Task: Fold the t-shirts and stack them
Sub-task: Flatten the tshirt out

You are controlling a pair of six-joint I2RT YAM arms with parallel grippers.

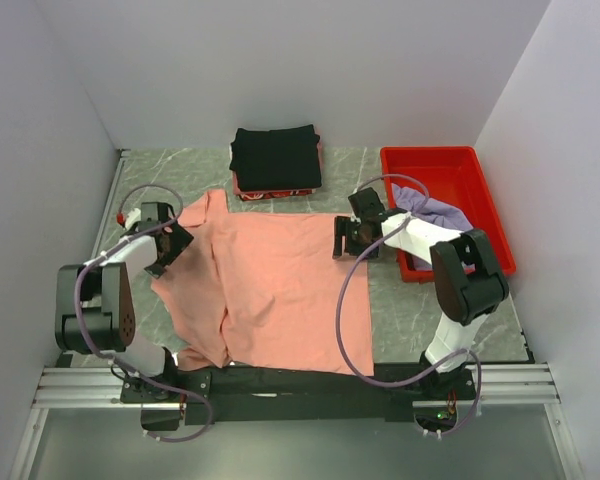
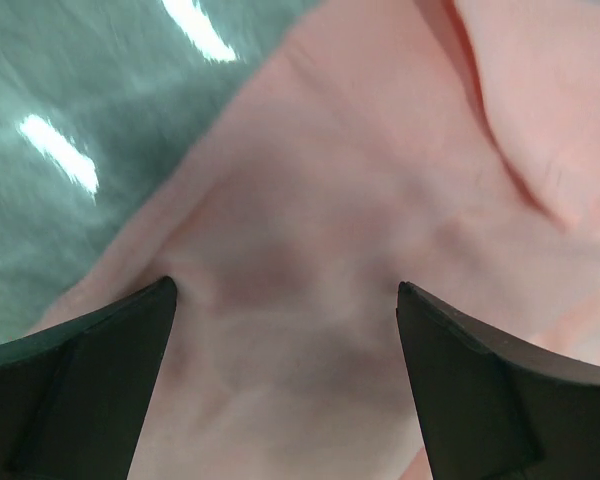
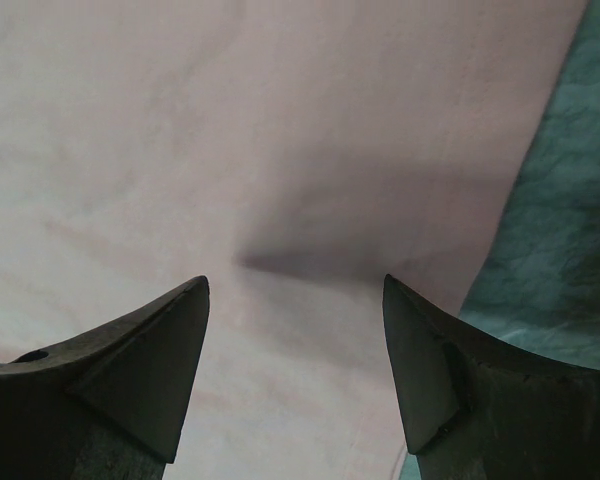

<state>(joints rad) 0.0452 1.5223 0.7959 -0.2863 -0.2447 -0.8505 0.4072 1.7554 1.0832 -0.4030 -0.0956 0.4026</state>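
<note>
The salmon-pink t-shirt [image 1: 280,285] lies spread on the table, its left side bunched and partly folded over. My left gripper [image 1: 170,250] is open, low over the shirt's left sleeve edge [image 2: 290,300]. My right gripper [image 1: 345,240] is open, low over the shirt's far right corner [image 3: 300,240], holding nothing. The black t-shirt [image 1: 275,157] lies in a neat rectangular fold at the back, on something reddish. The lavender-purple t-shirt [image 1: 435,212] lies crumpled in the red tray [image 1: 460,165], partly behind my right arm.
The red tray stands at the back right, close to my right arm. Grey marbled tabletop [image 1: 180,170] shows around the shirts and in both wrist views [image 2: 70,90] [image 3: 560,220]. White walls close in the table on three sides.
</note>
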